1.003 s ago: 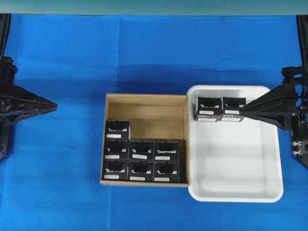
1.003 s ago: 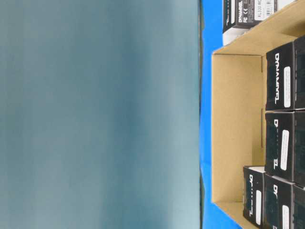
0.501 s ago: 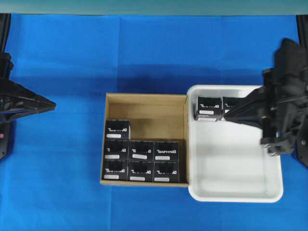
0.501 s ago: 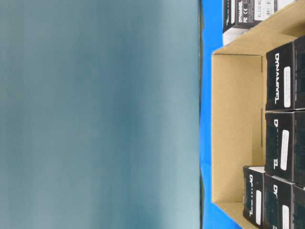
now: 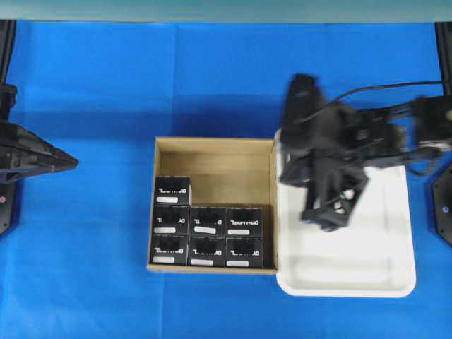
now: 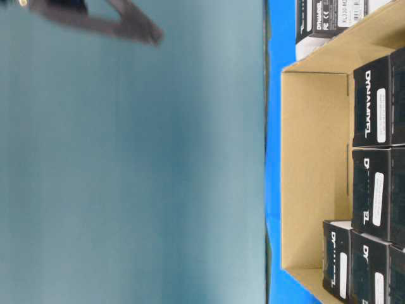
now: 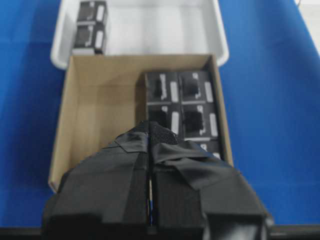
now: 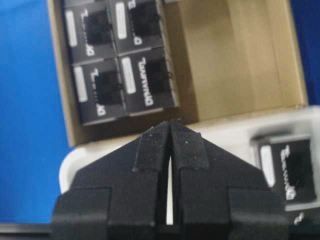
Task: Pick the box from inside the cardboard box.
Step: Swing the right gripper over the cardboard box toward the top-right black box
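Note:
The cardboard box (image 5: 212,159) lies mid-table and holds several black boxes (image 5: 207,229) packed along its near side, with one more box (image 5: 172,191) standing behind them on the left. The same boxes (image 8: 150,82) show in the right wrist view. My right gripper (image 5: 284,173) is shut and empty. It hovers, blurred, over the white tray's left rim beside the carton and points toward it; its tips (image 8: 171,122) are closed together. My left gripper (image 5: 70,162) is shut and empty, left of the carton (image 7: 100,100) and well apart from it; its tips (image 7: 150,124) are closed too.
A white plastic tray (image 5: 346,272) touches the carton's right wall. Two black boxes (image 7: 90,27) stand in its far corner, hidden overhead by the right arm; one (image 8: 287,170) shows in the right wrist view. Blue cloth (image 5: 106,282) covers the table.
The right arm has swung left from the table's right edge across the tray toward the carton, now covering the tray's two boxes. The left arm has barely moved.

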